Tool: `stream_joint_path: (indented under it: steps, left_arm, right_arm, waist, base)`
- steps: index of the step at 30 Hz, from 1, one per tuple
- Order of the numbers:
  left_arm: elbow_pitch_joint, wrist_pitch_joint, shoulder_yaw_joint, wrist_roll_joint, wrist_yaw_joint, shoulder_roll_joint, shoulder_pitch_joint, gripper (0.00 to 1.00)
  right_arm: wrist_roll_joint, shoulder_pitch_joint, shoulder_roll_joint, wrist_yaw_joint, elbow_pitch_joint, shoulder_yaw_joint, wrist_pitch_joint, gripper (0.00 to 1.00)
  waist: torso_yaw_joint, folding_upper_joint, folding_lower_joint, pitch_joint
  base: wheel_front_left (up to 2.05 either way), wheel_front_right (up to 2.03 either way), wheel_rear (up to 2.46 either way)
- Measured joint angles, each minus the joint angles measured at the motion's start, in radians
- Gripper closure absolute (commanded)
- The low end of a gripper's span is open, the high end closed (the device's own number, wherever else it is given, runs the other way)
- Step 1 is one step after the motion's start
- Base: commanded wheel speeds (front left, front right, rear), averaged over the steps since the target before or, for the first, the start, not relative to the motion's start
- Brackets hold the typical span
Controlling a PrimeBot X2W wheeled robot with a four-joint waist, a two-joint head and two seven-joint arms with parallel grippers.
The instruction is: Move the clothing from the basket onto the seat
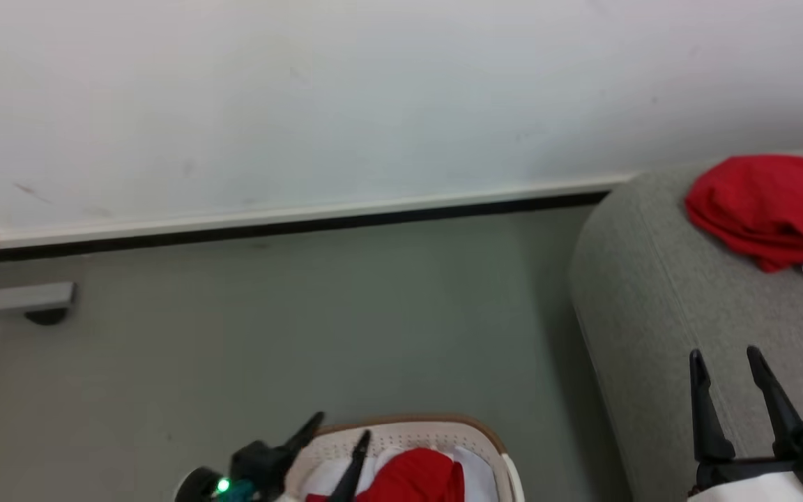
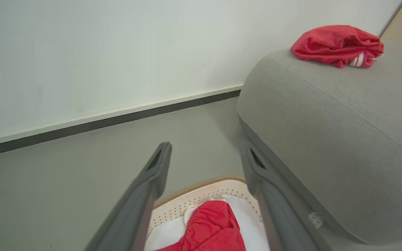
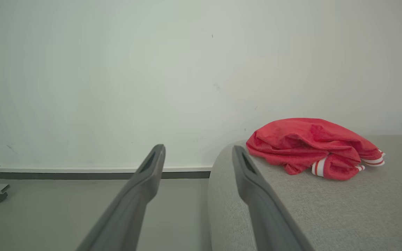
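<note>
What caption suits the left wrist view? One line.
Open left gripper above the basket of red clothing; another red garment lies on the grey seat.

Coarse woven grey seat (image 1: 652, 293), soft red cloth clothing (image 1: 771, 209), perforated white plastic basket (image 2: 201, 198).

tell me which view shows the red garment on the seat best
The right wrist view: the red garment lies whole on the seat, striped trim clear. The left wrist view shows it whole but smaller; the head view cuts it at the right edge.
</note>
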Motion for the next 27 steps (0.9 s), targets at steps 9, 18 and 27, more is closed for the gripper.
stream_joint_path:
  steps: [9,18,27]
  left_arm:
    - [0.157,0.158,-0.146,-0.049,-0.002,0.037,-0.159,0.00]
    - [0.321,0.291,-0.218,-0.049,-0.002,0.068,-0.335,0.00]
    - [0.491,0.357,-0.243,-0.029,0.008,0.068,-0.530,0.00]
  right_arm:
    - [0.045,-0.055,0.000,0.000,-0.045,0.012,0.000,0.00]
    - [0.108,-0.114,-0.002,0.000,-0.134,0.018,0.000,0.00]
    - [0.160,-0.170,-0.001,0.000,-0.238,0.051,0.000,0.00]
  waist:
    - [-0.109,0.0000,0.0001,0.144]
    - [-0.190,0.0000,0.0001,0.325]
    - [-0.217,0.0000,0.0001,0.547]
  base:
    - [0.00,0.00,0.00]
    - [0.00,0.00,0.00]
    - [0.00,0.00,0.00]
